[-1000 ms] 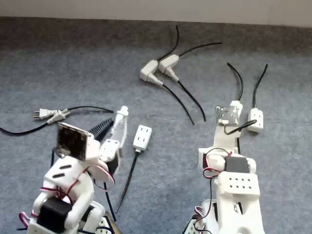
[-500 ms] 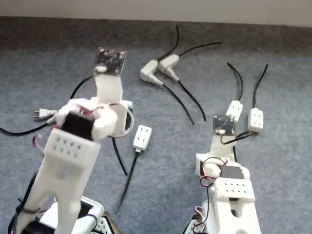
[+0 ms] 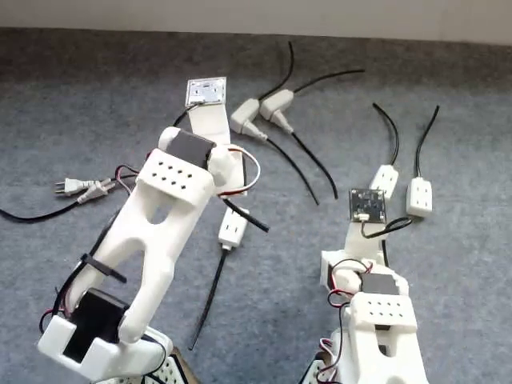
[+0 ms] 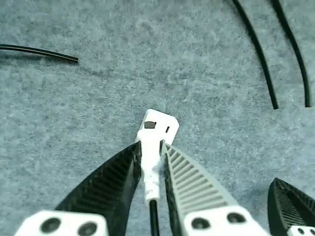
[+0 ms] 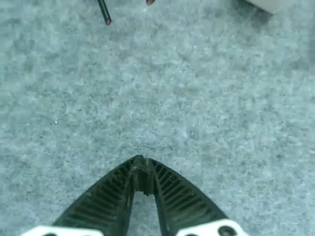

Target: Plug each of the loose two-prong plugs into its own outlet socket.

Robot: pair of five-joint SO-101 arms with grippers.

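- Grey carpet covers the whole work surface, and all the loose parts lie on it.
- Left gripper: we see both fingers clamped on a white connector, with its black cord running back between them. We cannot tell whether it is a plug or a socket. It is held over a white outlet socket, with other black cords lying nearby.
- In the high view the left arm stretches far out. Its wrist sits just beside the angled white plugs, a touching pair whose cords run off in several directions.
- Two-prong plug: it lies loose on the carpet, out beyond the left arm's outer side and well apart from every socket.
- Outlet socket: it lies face up and partly covered by the left arm, with its cord trailing back toward the arm bases.
- Right gripper: the fingers are pressed together with nothing between them, low over bare carpet.
- Small white outlet blocks: we count two side by side just beyond the right arm's wrist. Each has a thin black cord leading away from the arms.
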